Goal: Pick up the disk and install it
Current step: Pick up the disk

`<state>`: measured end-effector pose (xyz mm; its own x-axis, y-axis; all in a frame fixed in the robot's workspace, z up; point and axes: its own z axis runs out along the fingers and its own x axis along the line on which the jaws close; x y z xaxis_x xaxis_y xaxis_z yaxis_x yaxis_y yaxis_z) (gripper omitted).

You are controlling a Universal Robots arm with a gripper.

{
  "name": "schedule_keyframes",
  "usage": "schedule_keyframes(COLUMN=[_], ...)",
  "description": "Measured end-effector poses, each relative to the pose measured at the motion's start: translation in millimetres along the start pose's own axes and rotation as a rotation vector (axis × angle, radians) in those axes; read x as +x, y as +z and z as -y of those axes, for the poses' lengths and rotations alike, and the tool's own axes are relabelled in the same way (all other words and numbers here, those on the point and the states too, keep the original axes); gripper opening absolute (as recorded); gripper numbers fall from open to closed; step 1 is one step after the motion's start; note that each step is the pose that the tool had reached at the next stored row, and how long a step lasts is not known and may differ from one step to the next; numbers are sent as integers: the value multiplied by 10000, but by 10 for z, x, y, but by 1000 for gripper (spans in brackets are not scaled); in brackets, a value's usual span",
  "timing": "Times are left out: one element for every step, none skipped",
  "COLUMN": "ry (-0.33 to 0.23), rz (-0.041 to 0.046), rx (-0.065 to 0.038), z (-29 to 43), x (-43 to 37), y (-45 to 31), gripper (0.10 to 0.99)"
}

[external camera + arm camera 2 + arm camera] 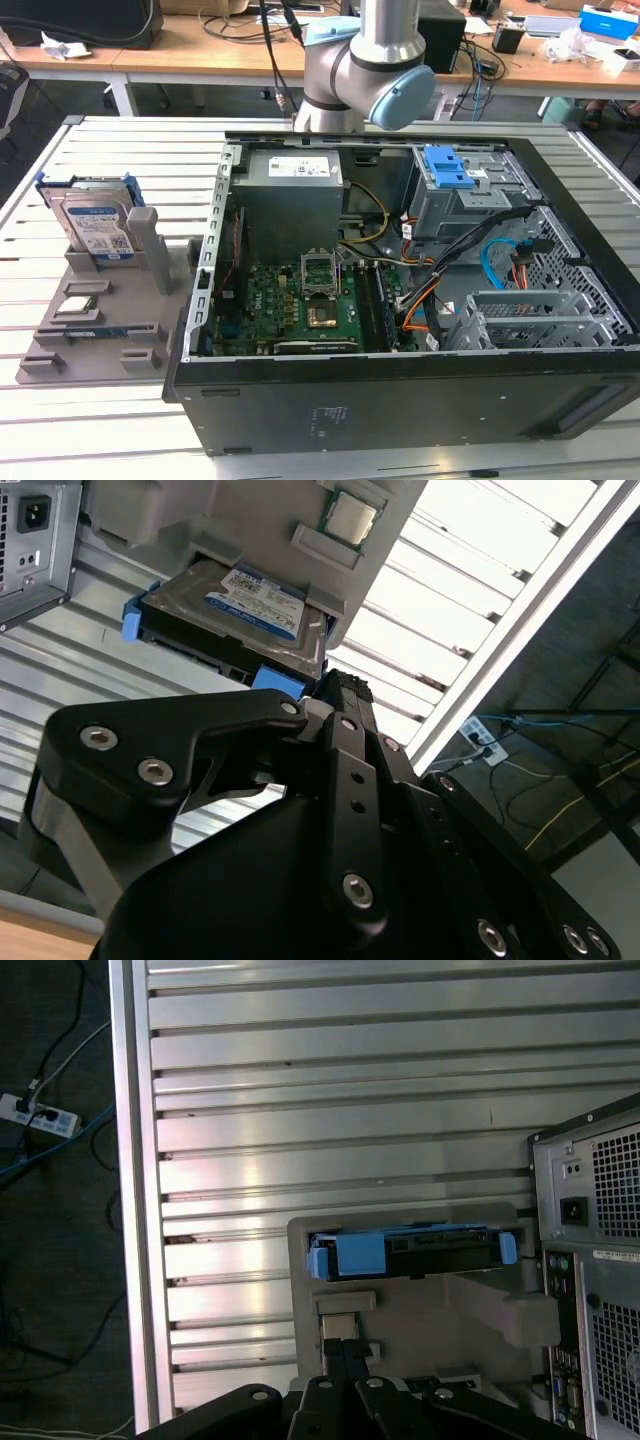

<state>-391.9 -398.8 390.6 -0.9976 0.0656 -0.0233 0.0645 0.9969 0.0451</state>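
Work surface: a slatted aluminium table (110, 150), its ribs running across the exterior view, in clean condition. Bright overhead light reflects off the slats in the first wrist view.

Behind the table, in the exterior view, stands a row of wooden desks (190, 55) on white legs (126, 96). The desk tops are cluttered with black cables (235, 22), crumpled white paper (62, 46) and, at the exterior view's right, a blue box (608, 20).

The floor (60, 1260) is dark and shows past the table edge in both wrist views. A white power strip (38, 1117) and loose cords (72, 1055) lie on it.
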Motion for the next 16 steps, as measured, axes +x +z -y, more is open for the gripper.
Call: schedule_keyframes(ry=[-285,-484,-658,-833,-1009,-1145,-1329,-1451,-1620,-1874,-2218,-2467,-2715,-2988,-3219,-3418], rz=[-12,-21,-29,-38,-45,-51,-60,-65,-73,-84,-100,-111,-122,-135,-145,-154], rx=[-7,-11,-16,-19,-23,-27,-31,-33,-37,-44,-51,-58,-63,-69,-75,-79], z=[0,0,0,0,0,0,0,0,0,0,0,0,0,0,0,0], x=[0,0,0,0,0,0,0,0,0,0,0,0,0,0,0,0], y=[0,0,0,0,0,0,0,0,0,0,0,0,0,0,0,0], gripper=[106,106,106,106,106,106,106,106,106,106,106,106,106,106,106,106])
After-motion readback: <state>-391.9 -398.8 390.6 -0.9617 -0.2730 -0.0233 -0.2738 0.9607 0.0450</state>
